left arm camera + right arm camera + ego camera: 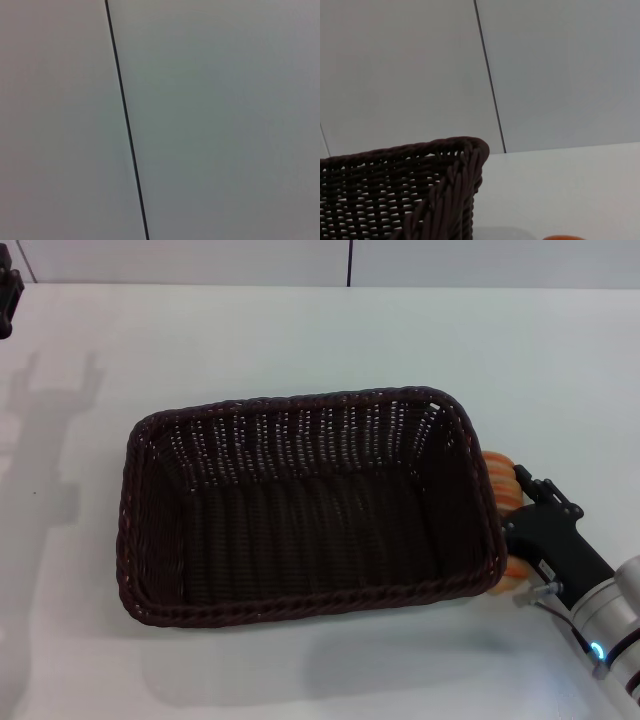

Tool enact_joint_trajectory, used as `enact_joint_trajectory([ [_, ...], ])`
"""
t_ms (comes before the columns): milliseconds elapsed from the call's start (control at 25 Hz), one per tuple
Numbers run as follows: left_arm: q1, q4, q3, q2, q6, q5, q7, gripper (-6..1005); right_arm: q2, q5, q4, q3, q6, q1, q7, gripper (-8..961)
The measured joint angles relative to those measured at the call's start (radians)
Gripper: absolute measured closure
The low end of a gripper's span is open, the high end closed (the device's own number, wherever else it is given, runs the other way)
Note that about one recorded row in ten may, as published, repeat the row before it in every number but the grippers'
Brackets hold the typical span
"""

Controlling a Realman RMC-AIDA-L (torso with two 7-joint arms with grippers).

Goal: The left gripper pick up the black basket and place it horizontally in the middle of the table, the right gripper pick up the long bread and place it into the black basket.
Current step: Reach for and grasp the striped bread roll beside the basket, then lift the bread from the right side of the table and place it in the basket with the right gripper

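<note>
Right gripper (pixel 512 532) low at the bread (pixel 503 485), just outside the basket's right wall; can't tell if it's closed on it. Basket (pixel 300 505) beside it sits mid-table (pixel 300 330), long axis left-right, so placing looks done. Bread not in basket yet. Left gripper (pixel 8 295) parked far corner

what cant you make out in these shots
- Long bread: in the head view mostly hidden behind the black basket wall and the right gripper; the right wrist view's edge cuts it to an orange sliver.
- Right gripper's fingers: grip not visible.
- Left gripper: cut off at the head view's edge; left wrist view shows only wall.
</note>
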State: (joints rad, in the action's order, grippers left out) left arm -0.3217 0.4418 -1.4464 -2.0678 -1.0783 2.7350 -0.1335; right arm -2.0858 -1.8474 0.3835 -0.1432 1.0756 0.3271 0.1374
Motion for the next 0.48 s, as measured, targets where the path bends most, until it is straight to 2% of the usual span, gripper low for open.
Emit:
enact_joint_trajectory([
  [280,-0.003,-0.001,0.0,0.001,0.0,0.0,-0.001,208,0.001,0.001,0.003,-0.018,0.056,-0.021,-0.005,285],
  [480,-0.005,-0.003,0.0,0.002,0.0,0.0,-0.001,208,0.002,0.002,0.008,-0.038,0.183,-0.063,-0.006,335],
])
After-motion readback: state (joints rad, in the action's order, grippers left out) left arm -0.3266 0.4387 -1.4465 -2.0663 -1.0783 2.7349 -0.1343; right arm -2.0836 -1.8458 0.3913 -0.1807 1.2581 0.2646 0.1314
